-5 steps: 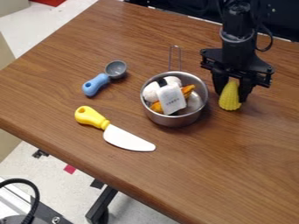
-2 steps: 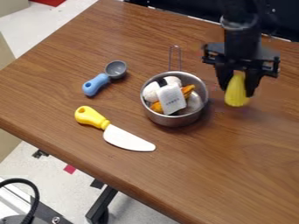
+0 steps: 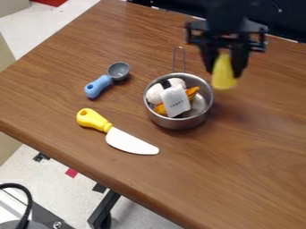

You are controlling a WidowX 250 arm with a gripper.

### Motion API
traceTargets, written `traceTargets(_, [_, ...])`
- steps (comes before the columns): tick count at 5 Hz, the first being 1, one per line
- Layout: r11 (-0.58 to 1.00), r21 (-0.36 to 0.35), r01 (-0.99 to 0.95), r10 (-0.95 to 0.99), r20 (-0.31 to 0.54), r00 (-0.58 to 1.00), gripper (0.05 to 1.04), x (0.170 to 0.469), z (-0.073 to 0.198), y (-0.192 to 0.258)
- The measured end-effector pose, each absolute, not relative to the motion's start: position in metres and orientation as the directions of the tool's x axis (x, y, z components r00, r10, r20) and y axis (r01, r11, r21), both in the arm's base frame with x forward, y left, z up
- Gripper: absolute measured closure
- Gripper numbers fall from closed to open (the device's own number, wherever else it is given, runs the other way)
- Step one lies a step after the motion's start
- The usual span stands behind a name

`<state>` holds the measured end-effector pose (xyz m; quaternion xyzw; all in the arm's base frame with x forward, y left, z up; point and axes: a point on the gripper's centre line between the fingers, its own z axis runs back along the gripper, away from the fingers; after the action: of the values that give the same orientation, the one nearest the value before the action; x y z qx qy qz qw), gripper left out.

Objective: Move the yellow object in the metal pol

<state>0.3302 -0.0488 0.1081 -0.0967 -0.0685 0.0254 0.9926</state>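
Over on my left, a blue-handled scoop [image 3: 100, 84] lies on the brown table [image 3: 239, 161], its grey cup toward the far side. Nearer, I see a toy knife [image 3: 113, 133], white blade angled near and right! Mid-table, a white block [image 3: 176, 102] sits against a round white piece [image 3: 154, 93], with orange [image 3: 192, 91] showing beside them.

One fixed camera looks down aslant, facing the tabletop [image 3: 248, 163].

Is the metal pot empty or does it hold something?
Not empty: inside the round silver metal pot sit a white item with a black band and something orange.
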Motion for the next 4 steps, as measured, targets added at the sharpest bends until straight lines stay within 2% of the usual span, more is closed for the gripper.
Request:
traceTargets(1, [0.983, -0.180, -0.044, 0.064, 0.102, 0.993, 0.608, 0.319, 0.104, -0.029])
traceTargets(4, [0.986, -0.166, 0.005, 0.009, 0.087, 0.996, 0.608, 0.302, 0.080, -0.027])
